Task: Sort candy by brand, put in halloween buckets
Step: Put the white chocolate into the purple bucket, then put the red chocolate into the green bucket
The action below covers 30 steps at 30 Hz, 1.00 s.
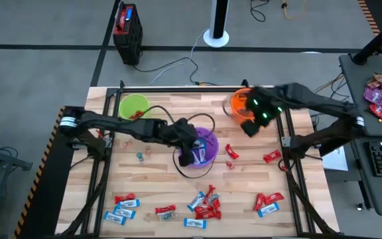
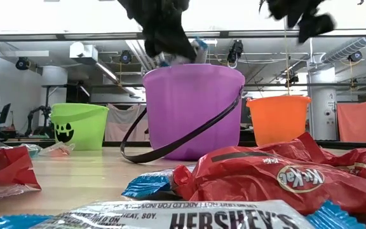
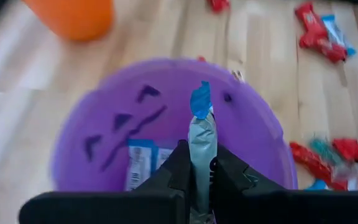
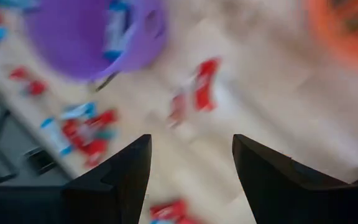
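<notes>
My left gripper point(image 3: 202, 149) hangs over the purple bucket point(image 1: 209, 147) point(image 3: 104, 118), shut on a light blue and silver candy point(image 3: 201, 124). More blue-and-white candy point(image 3: 140, 163) lies inside that bucket. My right gripper point(image 1: 249, 127) point(image 4: 191, 143) is open and empty in the air beside the orange bucket point(image 1: 239, 103). The lime green bucket point(image 1: 133, 106) stands toward the far left. Loose red and blue candies point(image 1: 204, 204) lie scattered along the table's near side. My left gripper pinches the blue and silver candy between its two fingers point(image 3: 179, 165), coming from above and pointing down. The fingers lie along the wrapper. Its free blue end point(image 3: 199, 99) sticks out past the fingertips over the purple bucket's opening, lifted clear.
Red candies point(image 1: 231, 151) point(image 1: 272, 157) lie between the purple bucket and the right edge. More groups sit near left point(image 1: 125, 206) and near right point(image 1: 268, 202). The purple bucket's black handle point(image 2: 170, 143) droops in front. A black and red box point(image 1: 127, 26) stands beyond the table.
</notes>
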Tool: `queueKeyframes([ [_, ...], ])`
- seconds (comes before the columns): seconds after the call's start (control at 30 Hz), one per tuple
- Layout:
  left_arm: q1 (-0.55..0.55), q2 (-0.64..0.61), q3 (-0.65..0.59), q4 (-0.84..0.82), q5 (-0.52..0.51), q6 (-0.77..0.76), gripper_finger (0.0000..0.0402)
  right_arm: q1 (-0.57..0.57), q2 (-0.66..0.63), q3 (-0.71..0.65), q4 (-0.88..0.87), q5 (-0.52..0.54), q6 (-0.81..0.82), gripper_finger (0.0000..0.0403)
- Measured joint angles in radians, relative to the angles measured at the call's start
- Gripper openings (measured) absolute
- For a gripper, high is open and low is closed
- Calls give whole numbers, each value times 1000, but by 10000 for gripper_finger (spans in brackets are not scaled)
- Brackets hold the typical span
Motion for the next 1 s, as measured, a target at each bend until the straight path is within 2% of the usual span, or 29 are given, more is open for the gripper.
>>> queueKeyframes([
  [0.1,16,30,0,-1,57,7,15,195,-45,-24,32,1,219,216],
  [0.2,29,47,5,0,67,12,22,407,-35,-49,153,30,414,216],
  [0.3,39,50,2,-11,68,30,43,572,34,-65,306,67,575,217],
  [0.4,46,50,0,-46,69,42,71,666,128,-62,342,110,774,217],
  [0.5,49,49,-1,-59,123,73,98,729,236,-42,379,135,921,217],
  [0.63,47,48,-1,-52,151,98,125,764,387,-27,485,140,993,217],
  [0.8,51,8,-1,-75,149,103,139,763,567,7,557,145,1002,217],
  [1.0,50,-144,30,-262,114,98,137,768,716,50,599,127,988,217],
])
